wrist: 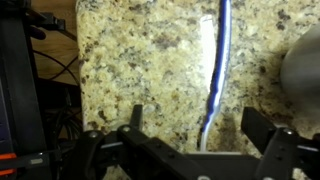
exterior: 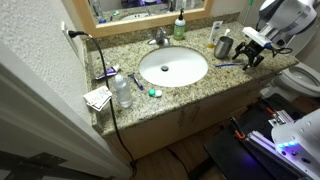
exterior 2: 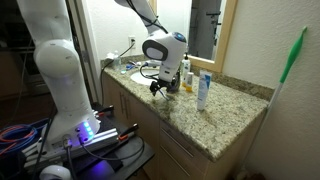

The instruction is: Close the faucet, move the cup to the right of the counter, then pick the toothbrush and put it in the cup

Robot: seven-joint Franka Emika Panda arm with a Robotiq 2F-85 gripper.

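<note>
Wrist view looks straight down on the speckled granite counter (wrist: 150,60), where the blue toothbrush (wrist: 218,60) lies flat, running from the top of the picture down toward the gripper (wrist: 198,132). The gripper is spread wide and holds nothing. Its two dark fingers (wrist: 135,118) stand well apart on either side of the brush's lower end, which sits about midway between them. Neither finger appears to touch the brush. A blurred grey shape at the right edge of this view is the cup (wrist: 303,70), just beside the brush but apart from it.

In an exterior view the gripper (exterior: 250,60) hangs low over the end of the counter (exterior: 200,88) beyond the white oval sink basin (exterior: 173,68). The toothbrush (exterior: 228,66) lies on the granite between basin and gripper. The dark grey cup (exterior: 223,46) stands upright just behind the brush, and the chrome faucet (exterior: 160,38) sits behind the basin. From the opposite side, the gripper (exterior 2: 158,88) points down close to the counter top, with a white tube (exterior 2: 203,90) standing upright nearby.
</note>
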